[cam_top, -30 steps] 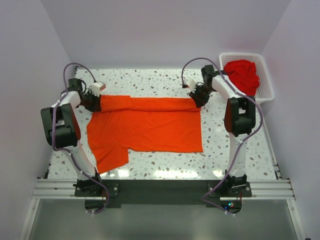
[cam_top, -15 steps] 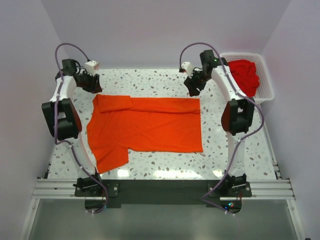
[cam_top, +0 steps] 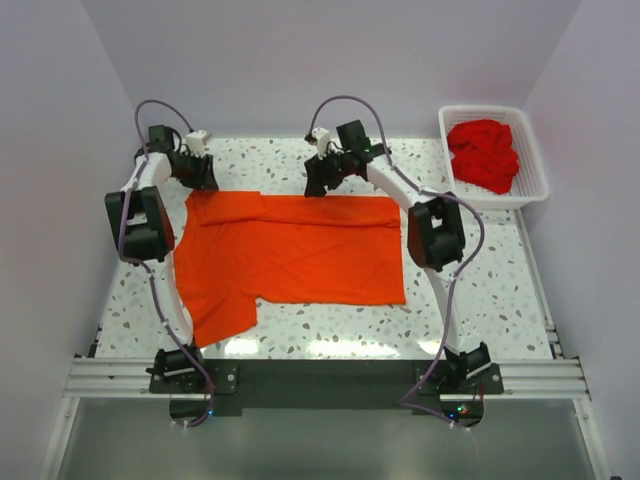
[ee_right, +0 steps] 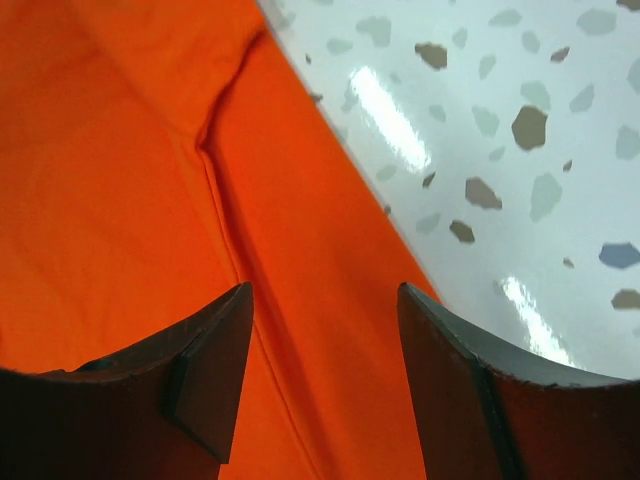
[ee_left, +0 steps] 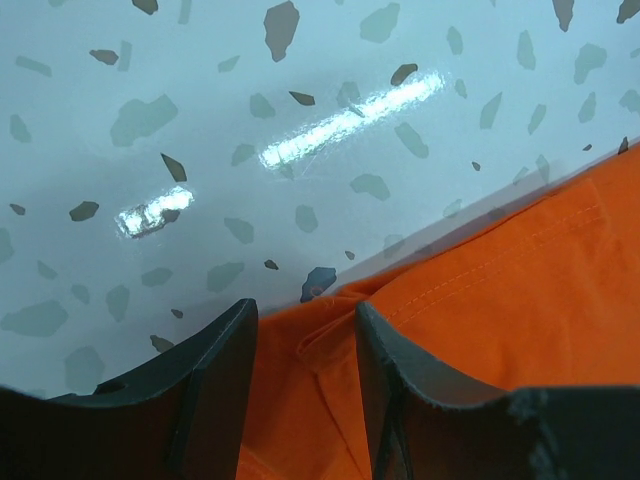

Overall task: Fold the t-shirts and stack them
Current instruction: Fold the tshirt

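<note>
I count one orange-red t-shirt (cam_top: 300, 250) spread on the single bench (cam_top: 480, 290). There is one white basket (cam_top: 532, 150), holding one heap of deeper red cloth (cam_top: 485, 155); whether that is one shirt or several, I can't tell. Two arms: one left arm (cam_top: 140, 225), one right arm (cam_top: 432, 232). Each wrist view shows two dark fingers (ee_left: 215, 390) (ee_right: 210, 370), four in all.

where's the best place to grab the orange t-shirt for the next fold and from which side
Probably the far folded edge, near its two corners, coming down from above on the far side. The orange t-shirt lies flat, so only an edge gives a lip, and the bare table beyond it leaves room to slide under.
</note>
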`<state>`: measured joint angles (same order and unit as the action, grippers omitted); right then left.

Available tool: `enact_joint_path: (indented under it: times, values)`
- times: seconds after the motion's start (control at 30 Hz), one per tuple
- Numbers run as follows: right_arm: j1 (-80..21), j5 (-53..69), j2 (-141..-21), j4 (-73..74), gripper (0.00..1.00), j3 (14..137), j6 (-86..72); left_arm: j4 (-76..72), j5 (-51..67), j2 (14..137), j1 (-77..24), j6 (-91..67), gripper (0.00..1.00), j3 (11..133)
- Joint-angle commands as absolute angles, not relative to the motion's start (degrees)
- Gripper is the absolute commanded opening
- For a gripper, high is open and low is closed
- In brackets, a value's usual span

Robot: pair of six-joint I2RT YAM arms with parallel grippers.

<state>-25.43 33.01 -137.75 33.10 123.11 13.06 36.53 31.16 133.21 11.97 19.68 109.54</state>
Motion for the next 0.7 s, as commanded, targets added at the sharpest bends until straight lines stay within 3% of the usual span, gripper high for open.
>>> enact_joint_path:
  times: [0.0,0.27,0.67]
  values:
    - [-25.2,37.6,-140.2,17.6,0.63,124.1,-4.7,35.9,30.7,133.9,12.0,17.9,0.49,111.4]
    - [-26.1,39.1,-142.6,17.0,0.63,126.2,-4.5,37.1,32.7,132.4,12.0,19.8,0.39,109.3]
    - [-26.2,39.1,-139.8,20.2,0.63,123.1,-1.1,38.1,35.4,128.1,12.0,21.4,0.38,105.5]
